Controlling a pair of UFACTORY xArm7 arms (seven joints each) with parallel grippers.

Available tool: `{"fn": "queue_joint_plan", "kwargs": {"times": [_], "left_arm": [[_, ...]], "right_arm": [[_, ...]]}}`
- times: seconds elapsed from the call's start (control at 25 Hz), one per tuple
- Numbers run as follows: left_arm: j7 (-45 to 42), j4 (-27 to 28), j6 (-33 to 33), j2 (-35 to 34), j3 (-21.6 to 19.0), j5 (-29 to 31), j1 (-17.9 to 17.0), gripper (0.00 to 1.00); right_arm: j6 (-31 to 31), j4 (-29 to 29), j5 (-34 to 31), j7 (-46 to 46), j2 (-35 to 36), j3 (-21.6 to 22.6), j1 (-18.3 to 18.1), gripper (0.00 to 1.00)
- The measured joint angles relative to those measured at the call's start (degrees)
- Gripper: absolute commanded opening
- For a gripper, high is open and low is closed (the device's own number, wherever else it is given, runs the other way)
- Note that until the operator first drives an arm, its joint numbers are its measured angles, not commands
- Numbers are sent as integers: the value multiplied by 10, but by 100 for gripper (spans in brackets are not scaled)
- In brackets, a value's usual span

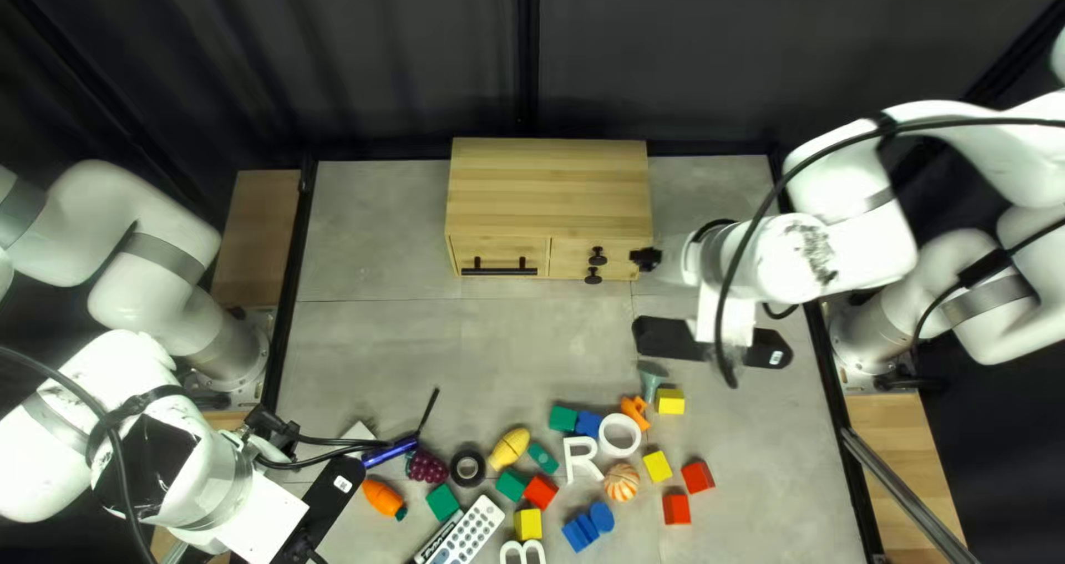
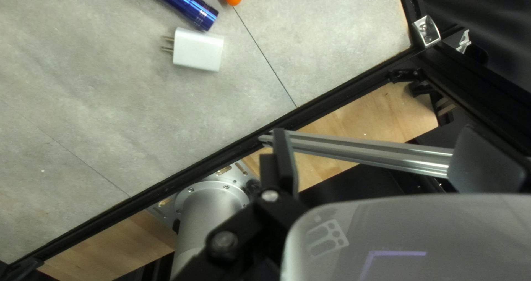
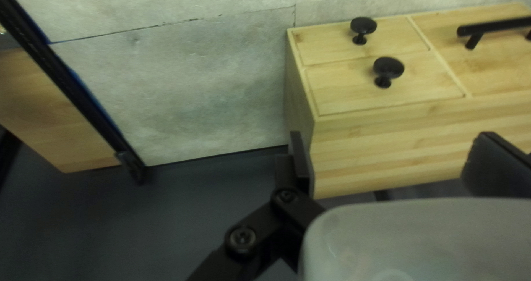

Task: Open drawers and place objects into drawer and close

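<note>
As every drawer front sits flush, we enter the wooden cabinet (image 1: 549,187) as closed, at the table's (image 1: 388,342) far edge: one wide drawer (image 3: 487,65) with bar handle (image 3: 500,25); two small drawers (image 3: 343,90) with an upper knob (image 3: 388,68) and a lower knob (image 3: 362,27).

Right gripper (image 3: 391,143): fingers wide apart, holding nothing; near the cabinet's front right corner.
Left gripper (image 2: 376,143): likewise spread, empty; over the table's left edge.

Step in hand, by our judgement: opening a drawer, likely a small one. Handling: bring the right fingers round to the front, straddle one knob, close on the stem behind its disc, draw straight out. Caution: the knobs sit close together; a wide finger may foul its neighbour, and a sideways tug may jam the drawer or swing the cabinet.

Objects for stowing: loose on the near half, among them blue flashlight (image 2: 180,3), white charger (image 2: 198,50), orange carrot (image 1: 383,498).

Obscured: drawer interiors, unseen; white letter (image 1: 535,547) and remote (image 1: 472,531), cut by the top left view's edge; carrot, only its tip in the left wrist view. Which object goes first, we cannot tell.
</note>
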Motion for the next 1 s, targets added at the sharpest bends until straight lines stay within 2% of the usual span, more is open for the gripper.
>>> {"fn": "queue_joint_plan", "kwargs": {"times": [0.24, 0.52, 1.0], "left_arm": [[0, 0, 0, 0, 0, 0, 0, 100], [0, 0, 0, 0, 0, 0, 0, 100], [0, 0, 0, 0, 0, 0, 0, 100]], "right_arm": [[-34, 19, -10, -2, 68, -6, -3, 100], [-48, 84, 2, -22, 173, -20, -15, 100], [-78, 101, 21, -7, 226, -29, -26, 100]]}}
